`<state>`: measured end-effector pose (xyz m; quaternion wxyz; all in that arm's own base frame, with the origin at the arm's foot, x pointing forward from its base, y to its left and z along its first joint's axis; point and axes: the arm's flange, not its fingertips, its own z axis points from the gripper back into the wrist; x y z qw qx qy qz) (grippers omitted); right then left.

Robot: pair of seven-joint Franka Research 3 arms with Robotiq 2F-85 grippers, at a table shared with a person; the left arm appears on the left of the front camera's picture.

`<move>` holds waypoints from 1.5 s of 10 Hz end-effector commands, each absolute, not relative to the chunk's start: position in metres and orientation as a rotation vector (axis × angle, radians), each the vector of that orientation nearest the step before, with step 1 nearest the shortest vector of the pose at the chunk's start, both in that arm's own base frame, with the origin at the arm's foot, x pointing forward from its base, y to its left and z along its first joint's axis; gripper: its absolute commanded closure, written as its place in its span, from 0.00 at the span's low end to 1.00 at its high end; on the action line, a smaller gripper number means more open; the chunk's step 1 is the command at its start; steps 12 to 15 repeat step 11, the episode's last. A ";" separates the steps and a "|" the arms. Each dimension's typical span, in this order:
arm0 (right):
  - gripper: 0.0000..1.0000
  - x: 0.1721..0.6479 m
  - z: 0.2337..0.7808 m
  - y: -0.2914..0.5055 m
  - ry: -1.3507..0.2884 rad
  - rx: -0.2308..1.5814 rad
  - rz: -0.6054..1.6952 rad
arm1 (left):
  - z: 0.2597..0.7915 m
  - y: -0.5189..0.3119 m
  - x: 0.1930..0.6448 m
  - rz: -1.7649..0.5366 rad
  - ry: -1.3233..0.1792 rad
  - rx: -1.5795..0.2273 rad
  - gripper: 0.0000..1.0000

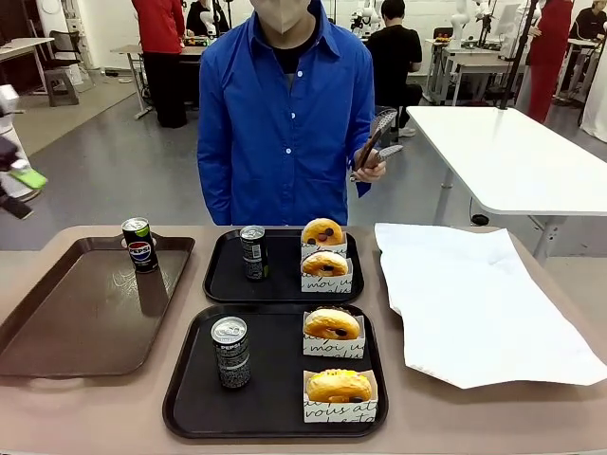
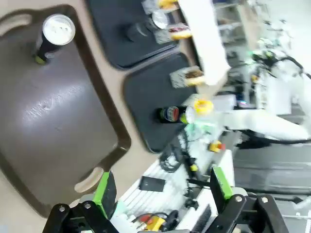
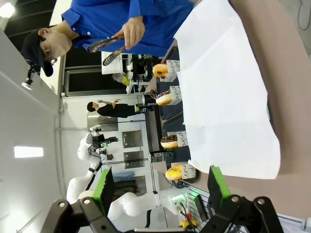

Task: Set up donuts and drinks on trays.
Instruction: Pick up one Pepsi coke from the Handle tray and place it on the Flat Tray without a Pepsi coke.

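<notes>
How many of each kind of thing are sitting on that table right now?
Black square plastic trays: 2
Long brown tray: 1
Slim dark drink cans with silver tops: 2
Black Pepsi can: 1
Golden-brown donuts in white paper sleeves: 4
White paper sheet: 1
Total: 11

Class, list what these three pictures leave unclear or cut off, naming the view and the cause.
- Left hand, front view: motion-blurred, cut by the picture edge.
- Near black tray, left wrist view: blurred; donut sleeve print unreadable.
- Far black tray, right wrist view: mostly hidden behind white paper.
</notes>
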<state>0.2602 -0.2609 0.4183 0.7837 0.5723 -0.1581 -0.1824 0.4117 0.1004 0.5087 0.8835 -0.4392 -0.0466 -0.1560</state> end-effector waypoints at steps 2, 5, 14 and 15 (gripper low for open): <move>0.00 0.261 0.419 -0.261 -0.360 1.250 -0.382 | 0.469 0.163 0.421 -0.263 -0.129 -1.140 0.00; 0.00 0.261 0.419 -0.261 -0.360 1.250 -0.382 | 0.422 0.198 0.403 -0.082 -0.238 -1.194 0.00; 0.00 0.261 0.419 -0.261 -0.360 1.250 -0.382 | 0.413 0.215 0.398 -0.051 -0.213 -1.190 0.00; 0.00 0.261 0.419 -0.261 -0.360 1.250 -0.382 | 0.413 0.215 0.398 -0.051 -0.213 -1.190 0.00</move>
